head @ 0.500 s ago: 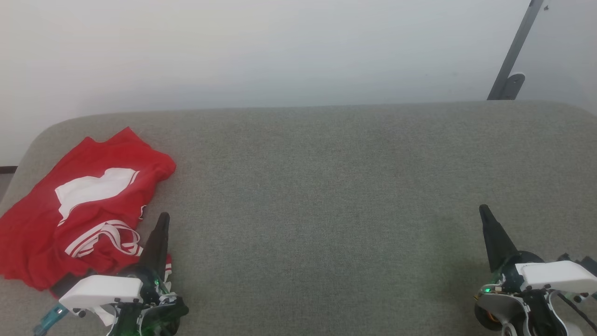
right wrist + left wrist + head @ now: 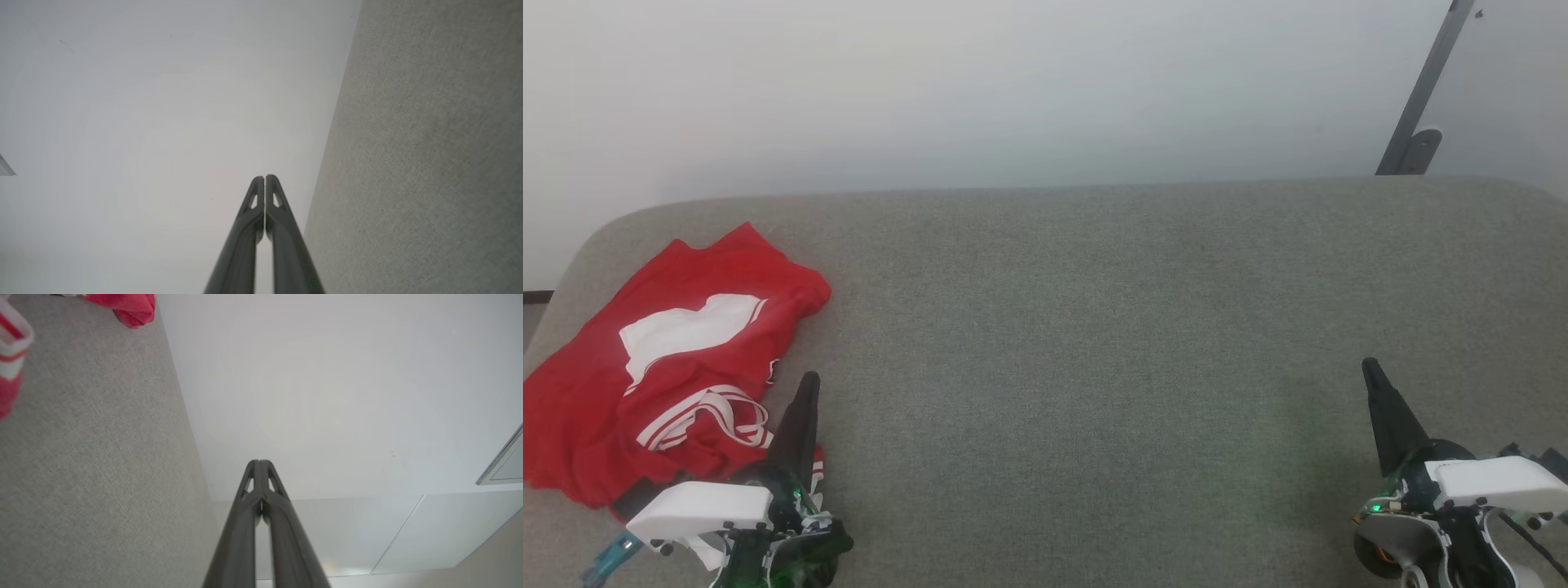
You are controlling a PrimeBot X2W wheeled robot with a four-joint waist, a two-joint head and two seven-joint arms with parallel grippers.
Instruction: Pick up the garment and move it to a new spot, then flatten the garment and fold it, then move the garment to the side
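Left end effector (image 2: 809,380) and right end effector (image 2: 1369,365) both pinched closed, fingers pointing forward.

You are looking at what seems to be a bare test room or lab, not a lived-in home. The work surface (image 2: 1094,327) is a broad pad covered in grey woven fabric with rounded corners, set against a plain white wall (image 2: 1013,82). At your right a grey metal strut (image 2: 1425,86) with a bracket foot slants up that wall. The garment (image 2: 670,359), bright red, is the household touch. In the left wrist view you see pale panels (image 2: 347,535) with thin seams.
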